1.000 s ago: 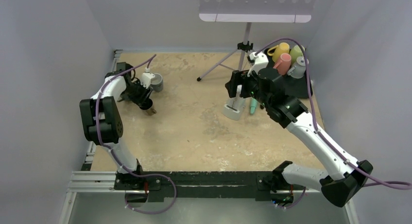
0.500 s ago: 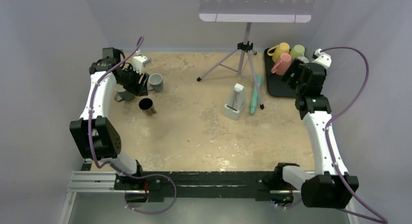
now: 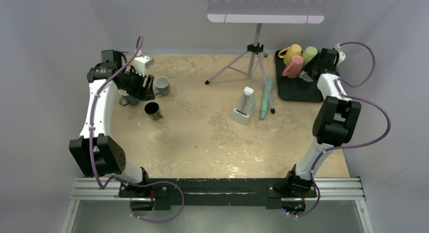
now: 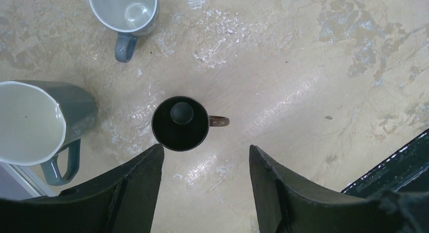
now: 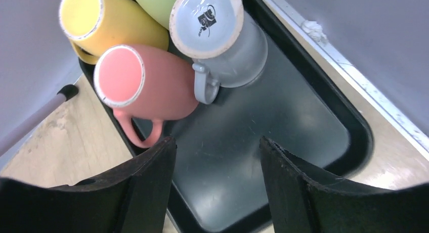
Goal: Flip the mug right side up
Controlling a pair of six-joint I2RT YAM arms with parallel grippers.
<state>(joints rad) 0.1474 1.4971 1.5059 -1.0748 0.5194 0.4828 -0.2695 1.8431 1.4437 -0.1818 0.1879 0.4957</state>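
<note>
Four mugs stand upside down on the black tray [image 5: 283,142] at the back right: yellow [image 5: 114,23], pink [image 5: 146,84], green [image 5: 154,0] and grey [image 5: 222,38]. My right gripper [image 5: 217,142] is open and empty, hovering over the bare tray just near of the pink and grey mugs; it also shows in the top view [image 3: 317,68]. My left gripper [image 4: 206,149] is open and empty above a dark mug [image 4: 180,123] that stands upright on the table. In the top view the left gripper [image 3: 144,87] is behind the dark mug [image 3: 152,110].
A small grey mug [image 4: 126,13] and a large grey mug [image 4: 35,122] stand upright by the dark one. A tripod [image 3: 255,51], a white metronome-like box [image 3: 244,106] and a teal stick [image 3: 265,99] sit mid-table. The right wall is close to the tray [image 3: 298,91].
My right arm has swung from above the white box to the back right over the tray. My left gripper has drawn up and back from the dark mug, leaving it upright.
</note>
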